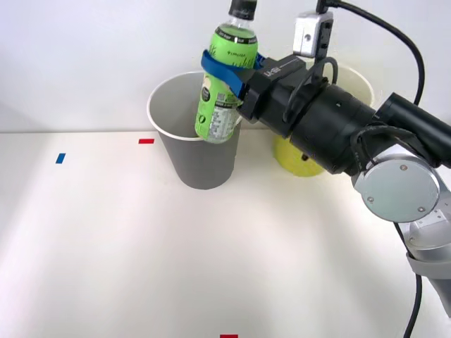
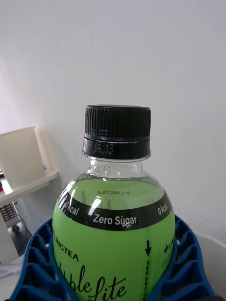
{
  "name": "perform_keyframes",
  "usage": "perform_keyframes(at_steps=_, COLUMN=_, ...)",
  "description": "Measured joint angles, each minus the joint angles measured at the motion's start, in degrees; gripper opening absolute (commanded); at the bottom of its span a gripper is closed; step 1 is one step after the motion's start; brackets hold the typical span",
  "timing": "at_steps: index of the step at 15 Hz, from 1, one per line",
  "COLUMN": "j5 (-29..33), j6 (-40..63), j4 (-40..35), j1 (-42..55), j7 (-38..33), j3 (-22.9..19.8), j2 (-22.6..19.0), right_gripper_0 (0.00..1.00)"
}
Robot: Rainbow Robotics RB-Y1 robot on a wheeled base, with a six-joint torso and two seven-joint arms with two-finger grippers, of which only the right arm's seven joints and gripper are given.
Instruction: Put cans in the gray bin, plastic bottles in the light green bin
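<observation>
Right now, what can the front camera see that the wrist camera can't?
Front view alone: the gray bin, the light green bin behind the arm, and the table with its tape marks. Wrist view alone: the bottle's "Zero Sugar" lettering. Both: the green bottle with its black cap, held upright in the right gripper.

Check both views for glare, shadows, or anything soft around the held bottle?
Front view: even light, the gray bin casting only a faint shadow on the table; the green bottle in the right gripper is crisp. Right wrist view: small bright highlights on the bottle's shoulder, label text readable, blue fingers hugging its sides, white box behind slightly soft.
</observation>
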Motion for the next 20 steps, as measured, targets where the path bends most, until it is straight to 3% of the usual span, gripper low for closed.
perform_keyframes(at_steps=5, j5=10.42, j6=-3.2, j4=2.17, j1=-1.95, j7=-6.34, j3=-5.11, j2=1.36, right_gripper_0=0.0)
perform_keyframes(at_steps=10, j5=14.39, j6=-3.26, j4=4.99, j1=-2.46, j7=-6.59, j3=-11.83, j2=1.66, right_gripper_0=0.0)
perform_keyframes(at_steps=16, j5=29.18, j6=-3.29, j4=6.45, j1=1.92, j7=-7.82, j3=-14.39, j2=1.09, right_gripper_0=0.0)
perform_keyframes(at_steps=20, j5=33.39, j6=-3.76, j4=6.5, j1=3.38, j7=-11.44, j3=-15.26, j2=0.96, right_gripper_0=0.0)
